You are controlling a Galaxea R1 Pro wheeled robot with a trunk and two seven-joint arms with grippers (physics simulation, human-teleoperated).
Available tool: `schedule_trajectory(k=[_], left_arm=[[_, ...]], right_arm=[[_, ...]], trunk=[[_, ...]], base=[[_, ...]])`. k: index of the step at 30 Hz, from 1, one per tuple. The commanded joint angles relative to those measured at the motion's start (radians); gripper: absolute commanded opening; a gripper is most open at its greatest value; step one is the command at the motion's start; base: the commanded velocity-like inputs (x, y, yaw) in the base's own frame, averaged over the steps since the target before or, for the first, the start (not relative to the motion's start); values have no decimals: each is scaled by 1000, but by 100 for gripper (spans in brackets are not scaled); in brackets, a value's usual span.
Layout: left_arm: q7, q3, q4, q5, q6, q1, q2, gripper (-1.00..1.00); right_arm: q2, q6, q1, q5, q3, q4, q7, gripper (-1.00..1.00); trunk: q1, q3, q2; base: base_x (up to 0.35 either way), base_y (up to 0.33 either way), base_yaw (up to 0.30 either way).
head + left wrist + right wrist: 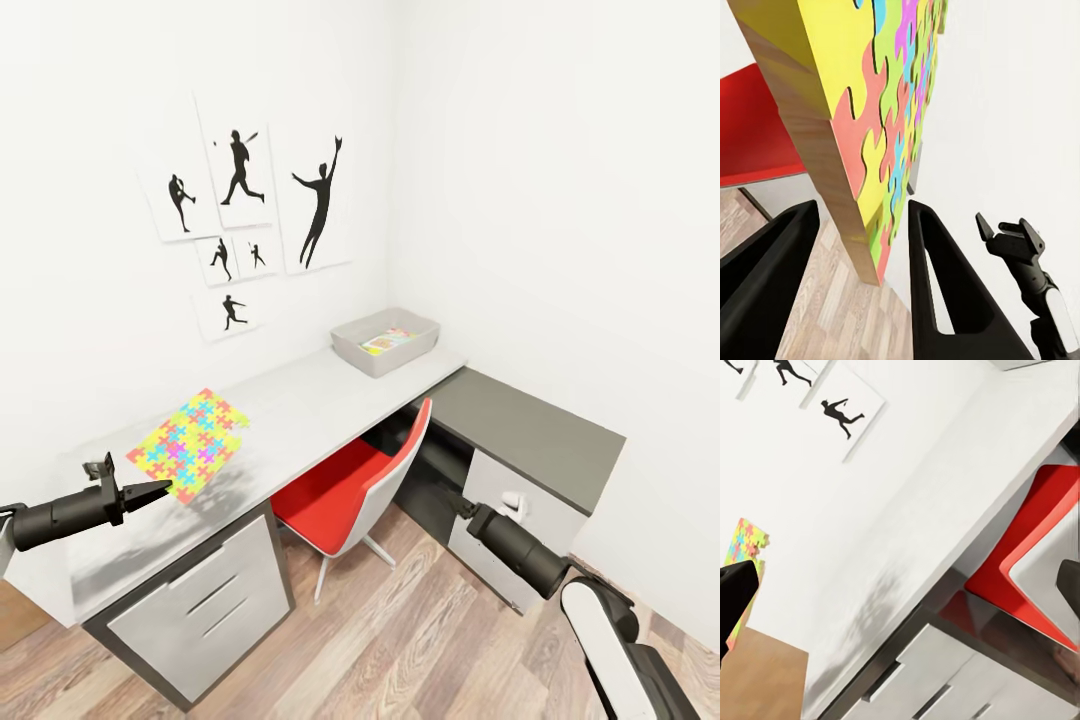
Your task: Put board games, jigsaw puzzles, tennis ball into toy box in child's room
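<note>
Step in hand: carrying puzzle (190, 443) to toy box (386, 340). Puzzle tilted, lifted above table (300, 405) near front edge, pinched by corner in L gripper (160, 489). R gripper (462, 505) low by side unit; jaw state can't tell. Box at far table end, something colourful inside. Next: swing L arm along table, over box rim, release.

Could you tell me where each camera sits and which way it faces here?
Head view: on the head, looking down over the table, toy box and both arms.
Left wrist view: along the left gripper, its fingers around the jigsaw puzzle.
Right wrist view: toward the table's drawers; dark finger edges show.
All three share the red chair.
</note>
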State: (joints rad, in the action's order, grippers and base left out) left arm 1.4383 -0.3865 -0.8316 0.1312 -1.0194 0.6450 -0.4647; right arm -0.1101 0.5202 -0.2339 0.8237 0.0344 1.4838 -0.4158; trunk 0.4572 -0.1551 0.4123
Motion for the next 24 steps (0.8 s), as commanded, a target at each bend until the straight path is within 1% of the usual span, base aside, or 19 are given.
schedule_trajectory(k=[1, 2, 4, 9, 16, 24], left_arm=[[2, 0, 0, 1, -10, 1, 0, -100], [2, 0, 0, 1, -10, 1, 0, -100], [2, 0, 0, 0, -10, 1, 0, -100], [2, 0, 0, -1, -10, 1, -1, -100], [2, 1, -1, -1, -9, 1, -1, -100], [5, 1, -6, 1, -8, 1, -2, -100]], right_arm=[[0, 8, -1, 7, 7, 2, -1, 100], [0, 10, -1, 6, 10, 4, -1, 100], [1, 13, -1, 4, 13, 7, -1, 100], [-6, 11, -1, 5, 15, 4, -11, 100], [-9, 8, -1, 6, 15, 6, -16, 100], [-9, 7, -1, -1, 14, 9, -18, 100]], trunk=[[-3, 1, -5], [-7, 4, -12], [-7, 4, -12], [-7, 5, -12], [-7, 13, -12], [-7, 25, -12]], base=[[0, 0, 0], [0, 0, 0], [0, 0, -60], [0, 0, -217], [0, 0, -210], [0, 0, -120]])
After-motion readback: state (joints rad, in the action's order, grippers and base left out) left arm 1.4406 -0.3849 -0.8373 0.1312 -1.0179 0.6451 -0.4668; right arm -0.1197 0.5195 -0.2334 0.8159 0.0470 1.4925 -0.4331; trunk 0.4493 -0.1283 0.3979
